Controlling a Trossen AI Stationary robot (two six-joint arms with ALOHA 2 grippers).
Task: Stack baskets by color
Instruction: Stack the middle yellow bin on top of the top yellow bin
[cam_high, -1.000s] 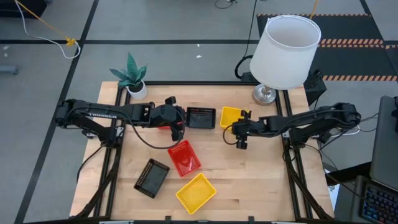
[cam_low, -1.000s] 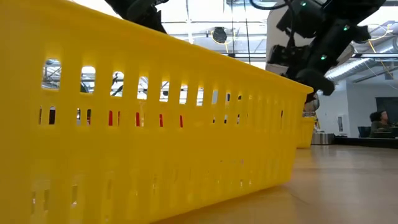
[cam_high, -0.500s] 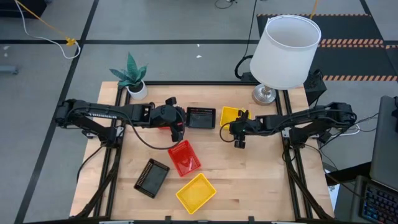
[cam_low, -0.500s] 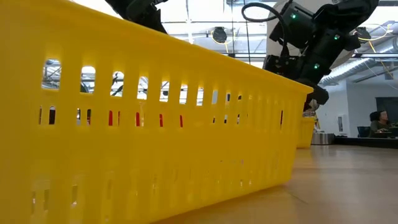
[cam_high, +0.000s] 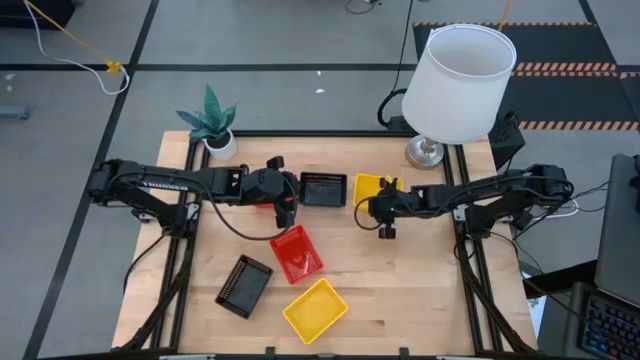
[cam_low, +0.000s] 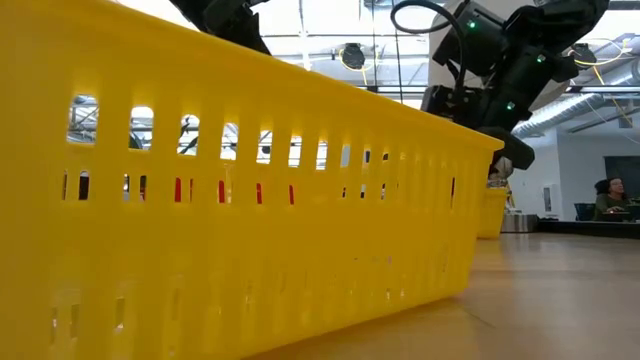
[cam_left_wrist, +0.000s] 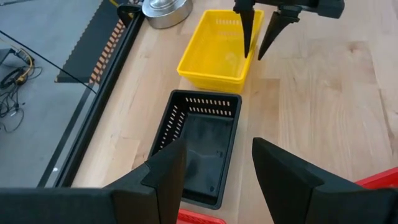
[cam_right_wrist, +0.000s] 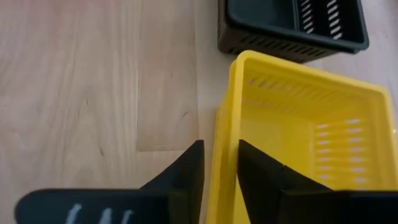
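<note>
Right gripper jaws straddle the yellow basket wall, not yet pinched — thin rim could slip out. Left gripper jaws open, empty, over the black basket — could bump it.

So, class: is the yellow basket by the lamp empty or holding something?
Empty. The yellow basket shows only its bare floor in the right wrist view; the right claw straddles its wall.

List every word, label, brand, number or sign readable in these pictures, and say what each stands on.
No text can be read for certain.
Left arm: white lettering along the arm in the high view, too small to read.
Right gripper: white marks on its body in the right wrist view, cut off at the edge, unreadable.
The baskets, lamp and plant carry no visible text.
</note>
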